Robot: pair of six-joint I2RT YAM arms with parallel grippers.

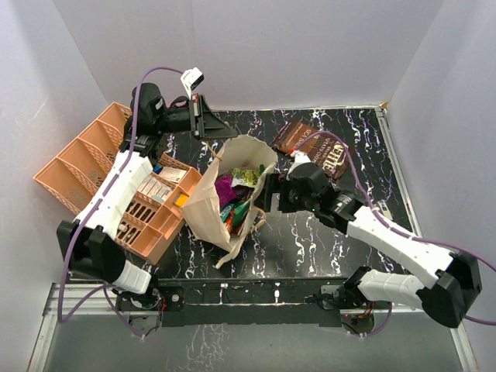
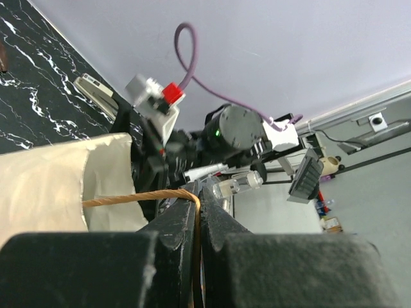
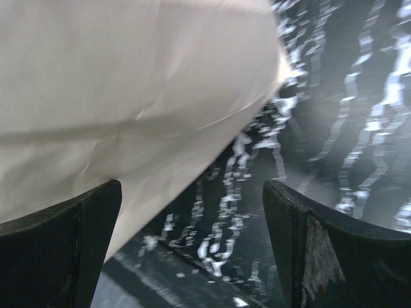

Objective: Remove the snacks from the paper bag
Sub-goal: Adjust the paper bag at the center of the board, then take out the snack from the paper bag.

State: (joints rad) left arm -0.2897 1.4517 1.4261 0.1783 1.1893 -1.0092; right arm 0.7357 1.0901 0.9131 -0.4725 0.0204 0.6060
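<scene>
A: Where are the snacks (image 1: 232,194)?
B: In the paper bag (image 1: 203,205), centre of the tabletop (image 1: 310,240). The left pincer (image 2: 200,199) pinches its handle (image 2: 128,199); the right pincer (image 3: 192,192) gapes wide beside it.
A: Risk?
B: The handle may slip, collapsing the bag.

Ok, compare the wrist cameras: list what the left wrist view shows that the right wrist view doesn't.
Only the left wrist view: the left gripper shut on the tan handle of the paper bag, with the right arm and the pale wall beyond. Only the right wrist view: the right gripper open, its fingers wide apart, framing the bag's smooth side. Both: the paper bag and the black marbled table.
</scene>
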